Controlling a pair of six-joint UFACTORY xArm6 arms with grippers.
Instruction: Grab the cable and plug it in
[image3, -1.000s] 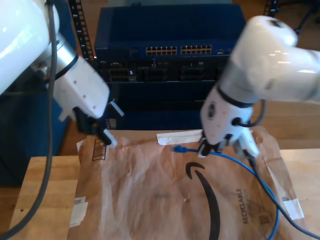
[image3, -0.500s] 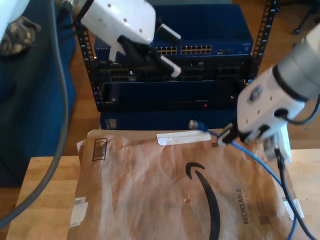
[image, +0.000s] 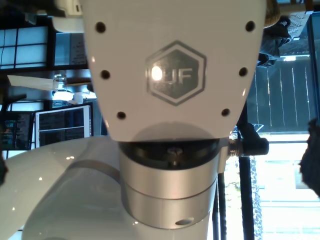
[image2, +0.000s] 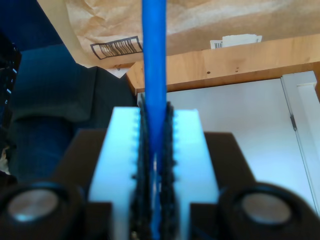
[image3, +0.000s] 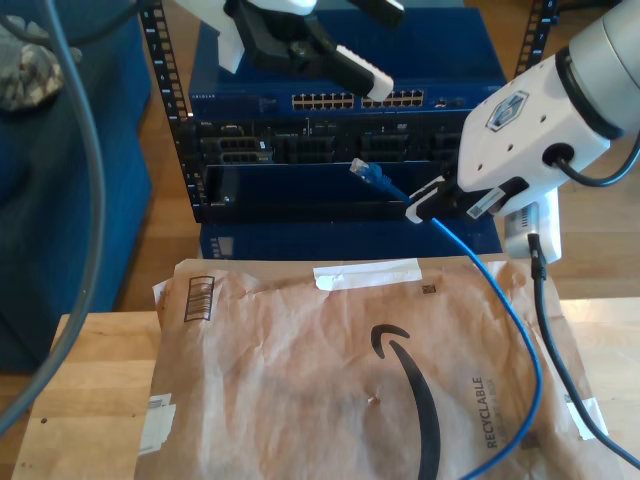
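Note:
The bright-blue cable runs up from the brown paper to my second gripper, which is shut on it at the exterior view's right. Its translucent blue plug sticks out past the jaws, in the air in front of the dark rack units, below the row of ports. In the second wrist view the cable is clamped between the pale-blue pads of my second gripper. The other arm's gripper is at the top of the exterior view, fingers apart, holding nothing.
A blue network switch sits on black rack units behind the table. A wrinkled brown paper mailer covers the wooden table. A black robot cable hangs at the exterior view's right. A white UF-marked arm housing shows in the first wrist view.
My second gripper has lifted the cable off the paper, up toward the rack face. The other arm has risen to the top of the exterior view.

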